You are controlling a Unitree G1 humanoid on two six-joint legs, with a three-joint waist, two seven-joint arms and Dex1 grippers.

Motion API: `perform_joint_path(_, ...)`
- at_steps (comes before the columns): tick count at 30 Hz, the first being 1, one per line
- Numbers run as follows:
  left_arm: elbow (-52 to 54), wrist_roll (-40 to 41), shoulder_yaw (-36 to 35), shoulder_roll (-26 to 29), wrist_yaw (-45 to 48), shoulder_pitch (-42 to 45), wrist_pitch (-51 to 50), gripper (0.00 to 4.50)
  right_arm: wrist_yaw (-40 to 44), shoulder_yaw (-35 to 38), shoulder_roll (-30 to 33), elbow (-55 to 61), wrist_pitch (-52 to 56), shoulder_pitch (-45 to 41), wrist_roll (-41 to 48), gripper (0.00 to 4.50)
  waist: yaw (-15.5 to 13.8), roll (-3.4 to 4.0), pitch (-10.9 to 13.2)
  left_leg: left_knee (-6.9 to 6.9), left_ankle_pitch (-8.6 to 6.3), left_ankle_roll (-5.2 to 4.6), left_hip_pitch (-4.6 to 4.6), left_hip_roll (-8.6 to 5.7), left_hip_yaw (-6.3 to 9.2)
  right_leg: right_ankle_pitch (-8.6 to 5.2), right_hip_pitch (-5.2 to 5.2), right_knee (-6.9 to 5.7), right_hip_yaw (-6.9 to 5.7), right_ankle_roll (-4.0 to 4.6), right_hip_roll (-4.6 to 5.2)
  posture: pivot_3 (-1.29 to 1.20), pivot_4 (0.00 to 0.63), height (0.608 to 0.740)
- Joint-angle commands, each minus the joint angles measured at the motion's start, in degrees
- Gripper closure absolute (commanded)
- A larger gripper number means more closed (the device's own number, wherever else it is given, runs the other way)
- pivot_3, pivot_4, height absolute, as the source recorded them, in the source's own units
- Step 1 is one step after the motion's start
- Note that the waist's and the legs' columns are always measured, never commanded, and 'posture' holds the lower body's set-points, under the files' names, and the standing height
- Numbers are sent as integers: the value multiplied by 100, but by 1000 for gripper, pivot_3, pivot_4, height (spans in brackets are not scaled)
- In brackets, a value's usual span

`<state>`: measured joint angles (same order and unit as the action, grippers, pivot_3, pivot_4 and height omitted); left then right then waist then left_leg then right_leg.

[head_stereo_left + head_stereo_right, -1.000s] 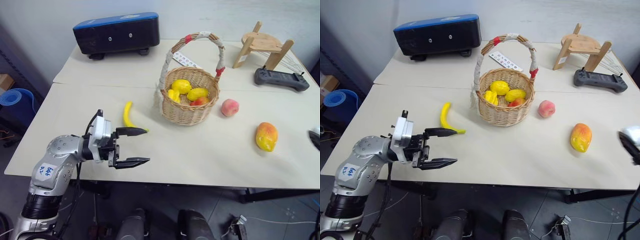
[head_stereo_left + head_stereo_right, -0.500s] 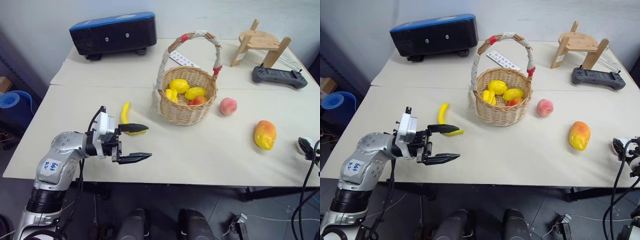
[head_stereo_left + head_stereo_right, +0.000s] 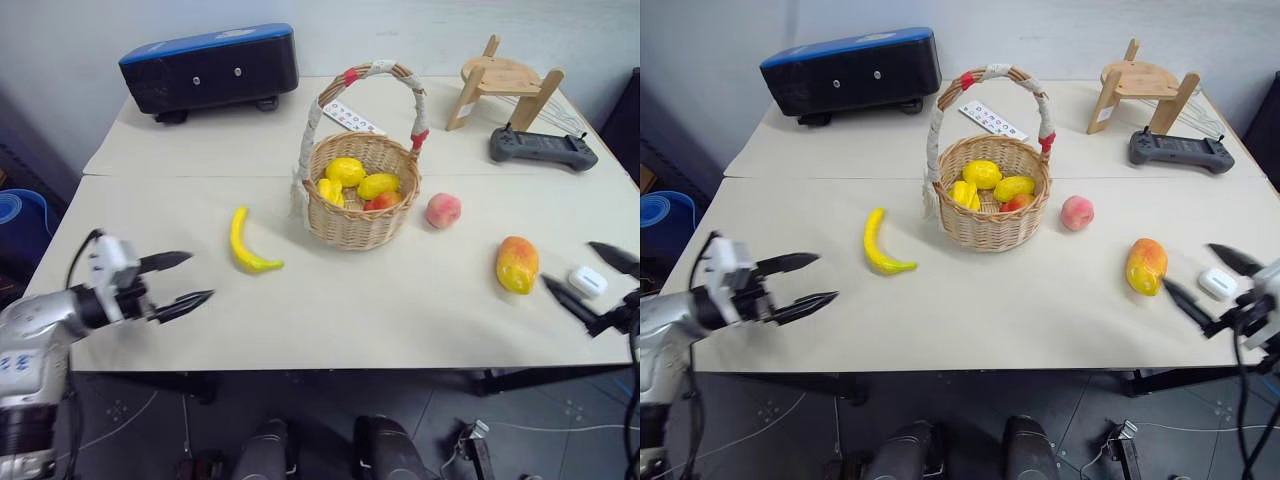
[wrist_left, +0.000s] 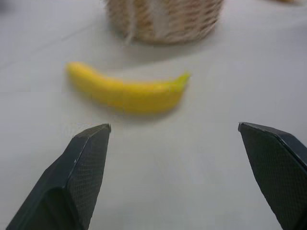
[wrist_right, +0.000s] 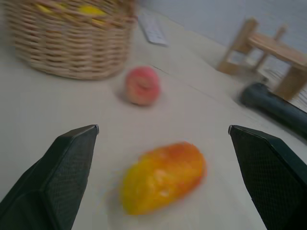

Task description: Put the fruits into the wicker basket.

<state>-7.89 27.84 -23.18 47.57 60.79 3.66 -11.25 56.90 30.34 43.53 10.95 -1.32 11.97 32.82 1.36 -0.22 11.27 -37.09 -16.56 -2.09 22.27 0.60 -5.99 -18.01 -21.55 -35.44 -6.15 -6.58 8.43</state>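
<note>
The wicker basket [image 3: 358,212] stands mid-table with yellow lemon-like fruits [image 3: 345,171] and a reddish fruit inside. A yellow banana [image 3: 240,242] lies left of it, a pink peach [image 3: 443,211] right of it, and an orange-yellow mango [image 3: 516,265] farther right. My left gripper [image 3: 180,281] is open at the table's left front edge, pointing toward the banana [image 4: 127,91], apart from it. At the right front edge my right gripper [image 3: 590,280] is open and faces the mango [image 5: 163,178] and peach [image 5: 142,86], touching neither.
A small white case [image 3: 587,282] lies just right of the mango on the table. At the back stand a black and blue box [image 3: 208,68], a wooden stand [image 3: 502,85], a black controller [image 3: 541,148] and a white card [image 3: 352,117].
My left gripper swung left, away from the banana, to the table's left edge. My right gripper came into view at the right edge, open. The camera shifted slightly.
</note>
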Motion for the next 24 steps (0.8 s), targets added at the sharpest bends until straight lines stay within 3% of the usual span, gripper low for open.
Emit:
perform_joint_path(1,-441,-4,-738,212,-278,-321,-49,0,250,-471,-308,968,-248,202,139,26,-2,-1,1,0,-4,1,0,2,1,0,0,2,-1,0,0,0,150,740)
perform_joint_path(6,-537,-101,-1134,575,-989,-836,-1295,0,311,-1519,-844,1310,-780,108,-384,26,-65,-25,-7,-9,-33,32,0,0,-2,0,-1,25,2,1,10,0,150,740)
perform_joint_path(10,469,814,-1182,888,-895,-719,-3096,0,229,-1795,-961,1293,-970,-149,-564,26,-158,-32,-5,-11,-34,33,2,-1,-4,0,-4,29,4,2,12,0,150,740)
perform_joint_path(15,1120,1368,-168,793,-1785,1166,-5095,0,172,-1949,-927,1176,-947,-477,-634,26,-303,-39,-7,-13,-20,56,3,-1,16,10,-1,29,1,19,12,0,150,740)
perform_joint_path(18,1046,1268,582,316,-2548,2488,-6191,0,91,-2028,-934,1199,-863,-632,-648,26,-276,-38,-8,-8,-17,56,2,-2,9,11,-3,-6,2,19,1,0,150,740)
perform_joint_path(24,121,544,1509,-706,-3528,4026,-6731,0,-141,-2197,-981,1293,-766,-812,-724,26,-197,-48,-5,-18,3,23,-2,20,-27,11,-18,-23,-2,18,-84,0,150,740)
